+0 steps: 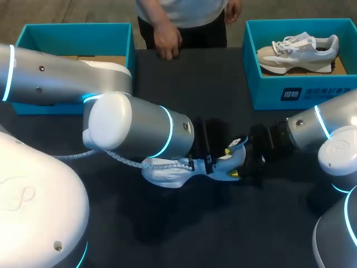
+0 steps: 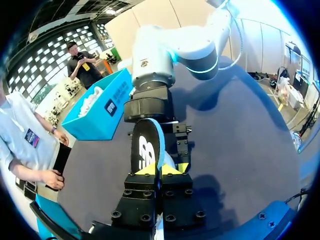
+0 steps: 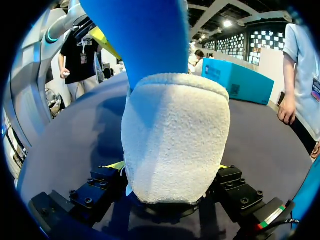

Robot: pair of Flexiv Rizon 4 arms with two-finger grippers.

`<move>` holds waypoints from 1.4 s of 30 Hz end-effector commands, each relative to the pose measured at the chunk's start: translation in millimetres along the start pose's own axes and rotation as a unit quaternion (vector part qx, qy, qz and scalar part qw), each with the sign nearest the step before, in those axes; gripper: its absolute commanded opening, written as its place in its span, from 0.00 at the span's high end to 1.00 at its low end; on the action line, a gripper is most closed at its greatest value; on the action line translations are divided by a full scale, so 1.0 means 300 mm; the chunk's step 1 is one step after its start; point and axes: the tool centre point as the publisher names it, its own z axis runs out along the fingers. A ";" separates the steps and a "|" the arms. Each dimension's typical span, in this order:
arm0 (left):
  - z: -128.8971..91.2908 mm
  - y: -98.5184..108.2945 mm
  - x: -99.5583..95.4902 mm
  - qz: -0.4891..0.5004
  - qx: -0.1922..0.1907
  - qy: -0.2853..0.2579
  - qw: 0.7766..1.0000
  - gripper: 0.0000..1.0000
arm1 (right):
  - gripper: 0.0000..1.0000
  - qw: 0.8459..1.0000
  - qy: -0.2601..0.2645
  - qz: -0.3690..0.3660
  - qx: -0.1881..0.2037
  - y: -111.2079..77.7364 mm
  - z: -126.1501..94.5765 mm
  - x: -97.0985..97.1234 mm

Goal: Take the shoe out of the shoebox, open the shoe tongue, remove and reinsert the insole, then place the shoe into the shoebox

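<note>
Blue insole (image 2: 146, 147) clenched in the left gripper (image 2: 159, 170), rising from the white shoe (image 1: 164, 173), right gripper (image 3: 170, 167) grasping the shoe's heel from both sides, mid table (image 1: 223, 72), well apart from the blue shoebox (image 1: 75, 26) at the far left.

The right claw (image 3: 170, 167) held the heel of a white, fuzzy shoe (image 3: 175, 140), its yellow fingertips (image 3: 116, 165) peeking out against both sides. A blue insole (image 3: 140, 40) stood up out of the shoe and rose ahead of the claw. Beside the insole, the left claw (image 3: 111, 44) showed one yellow fingertip (image 3: 105, 40), with the grey left arm (image 3: 30, 75) behind it. Across the dark worktop (image 3: 80, 130) sat a teal shoebox (image 3: 240, 80). A person's hand (image 3: 286, 110) hung at the worktop's edge near the box.
</note>
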 end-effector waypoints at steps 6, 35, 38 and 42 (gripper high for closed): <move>-0.018 0.007 0.021 0.012 -0.007 0.041 0.999 1.00 | 1.00 1.000 0.000 0.000 0.001 -0.005 0.020 -0.002; 0.020 -0.049 -0.023 -0.002 0.043 -0.006 0.999 0.57 | 1.00 1.000 0.000 0.000 0.001 -0.005 0.020 -0.002; -0.004 -0.050 -0.027 -0.005 0.054 -0.031 0.998 0.46 | 1.00 1.000 0.000 0.000 0.001 -0.005 0.020 -0.002; -0.020 -0.042 -0.023 -0.008 0.075 -0.076 0.994 0.51 | 1.00 1.000 0.000 0.000 0.001 -0.005 0.020 -0.002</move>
